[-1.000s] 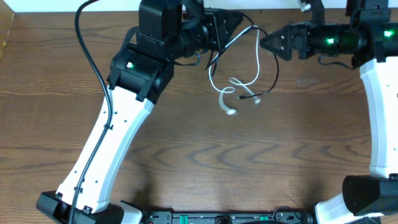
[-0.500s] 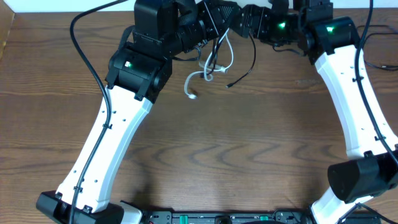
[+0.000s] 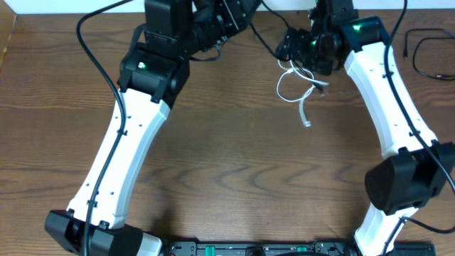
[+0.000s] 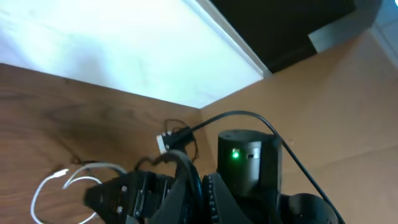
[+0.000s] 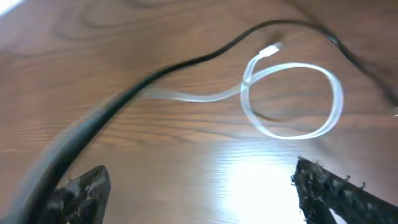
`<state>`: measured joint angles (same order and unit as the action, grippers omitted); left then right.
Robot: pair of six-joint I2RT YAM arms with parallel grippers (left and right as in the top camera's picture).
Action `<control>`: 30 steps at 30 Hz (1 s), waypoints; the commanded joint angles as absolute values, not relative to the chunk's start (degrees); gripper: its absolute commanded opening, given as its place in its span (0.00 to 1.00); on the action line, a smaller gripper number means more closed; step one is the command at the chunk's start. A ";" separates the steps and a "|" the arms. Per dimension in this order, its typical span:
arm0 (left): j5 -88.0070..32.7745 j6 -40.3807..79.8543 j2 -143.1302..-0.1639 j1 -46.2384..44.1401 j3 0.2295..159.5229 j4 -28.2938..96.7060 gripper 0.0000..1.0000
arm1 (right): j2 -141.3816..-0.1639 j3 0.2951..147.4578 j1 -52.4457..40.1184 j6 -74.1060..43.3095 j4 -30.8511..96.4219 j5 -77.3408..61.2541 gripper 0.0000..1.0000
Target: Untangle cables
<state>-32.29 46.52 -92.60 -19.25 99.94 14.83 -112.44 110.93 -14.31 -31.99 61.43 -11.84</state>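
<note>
My left gripper is at the table's far edge, shut on the thin black cable; in the left wrist view its jaws pinch the cord. The black cable runs from there toward my right gripper, close to the right. The white cable hangs in loops above the table by the right gripper, its plug end toward the near side. In the right wrist view the white cable forms a loop ahead of the right gripper, which stands wide open with nothing between its fingers.
A separate black cord lies at the table's far right. A white panel and a cardboard wall stand behind the table's far edge. Both white arms reach inward along the table's sides.
The right arm swung in from the right toward the left gripper, then drew back a little toward the near side. The white cable's loops went left, then back right. The left gripper stayed shut.
</note>
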 commanded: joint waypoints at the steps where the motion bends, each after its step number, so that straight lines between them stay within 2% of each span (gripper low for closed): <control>1: -33.28 46.39 -90.85 -16.14 101.60 12.69 0.07 | -115.33 110.65 -12.71 -29.50 64.31 0.62 0.92; 5: -35.62 46.37 -90.85 -13.19 101.60 12.71 0.07 | -115.44 110.65 -11.42 -28.12 65.84 4.49 0.97; 9: -39.24 44.25 -90.85 -11.27 101.60 13.37 0.07 | -115.42 110.65 -8.67 -25.91 65.95 4.49 0.97; 11: -40.10 41.52 -90.85 -11.16 101.60 15.73 0.07 | -115.39 110.67 -7.40 -23.35 65.91 1.93 0.90; 13: -39.81 34.50 -90.98 -12.03 101.47 23.14 0.07 | -115.39 110.67 -6.20 -14.06 65.10 -9.93 0.73; 15: -39.16 29.23 -91.50 -12.91 101.32 29.58 0.08 | -115.39 110.67 -5.98 -4.80 64.49 -25.04 0.64; 17: -39.00 27.11 -92.40 -13.10 101.32 33.67 0.08 | -115.39 110.67 -6.00 0.58 65.10 -35.29 0.59; 18: -39.03 26.70 -92.73 -13.10 101.32 34.76 0.07 | -115.39 110.67 -6.07 0.47 65.63 -35.70 0.59; 20: -39.03 25.96 -93.60 -13.10 101.32 37.15 0.07 | -115.42 110.67 -6.31 -0.75 67.57 -31.92 0.58; 25: -39.00 25.06 -94.85 -13.13 100.53 39.64 0.07 | -115.46 108.75 -9.17 -10.66 73.76 -1.76 0.68; 30: -39.00 23.07 -95.15 -14.81 99.48 39.68 0.07 | -115.46 105.03 -11.09 -17.89 77.41 15.20 0.70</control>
<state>-38.70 26.11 -94.74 -13.43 100.44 39.64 -115.42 107.33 -9.98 -10.81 75.64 -2.26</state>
